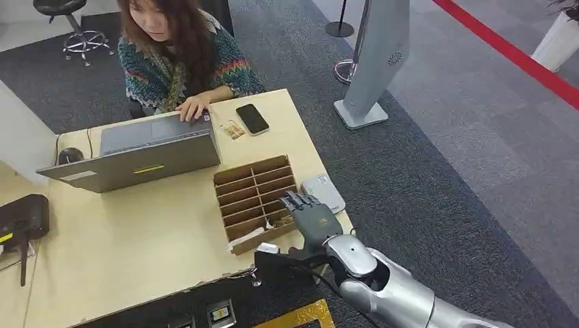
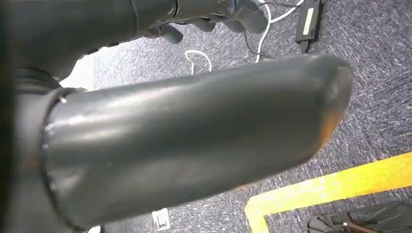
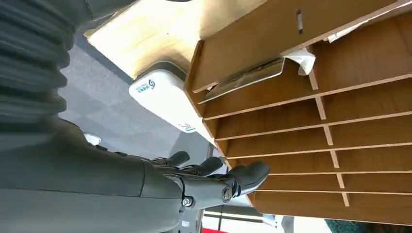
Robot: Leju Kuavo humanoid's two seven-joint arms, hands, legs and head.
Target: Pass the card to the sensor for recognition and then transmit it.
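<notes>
My right hand [image 1: 313, 217] hovers over the brown slotted wooden organiser [image 1: 254, 199] at the desk's near right edge, fingers [image 3: 252, 173] loosely spread, holding nothing. I see a grey card [image 3: 245, 78] lying in an end slot, apart from them. Left hand [image 2: 214, 14]: can't tell its grip.

Pale wooden desk [image 1: 136, 253], busy top.
On it: grey open laptop [image 1: 136, 154], black smartphone [image 1: 252, 118], brown slotted cardboard organiser [image 1: 254, 198], white-grey card sensor [image 1: 323, 192].

a card [image 3: 245, 77] lies tilted in a slot at one end of the wooden divided box [image 1: 254, 198], near its corner; the white sensor pad [image 1: 323, 193] lies flat on the desk just beside the box
</notes>
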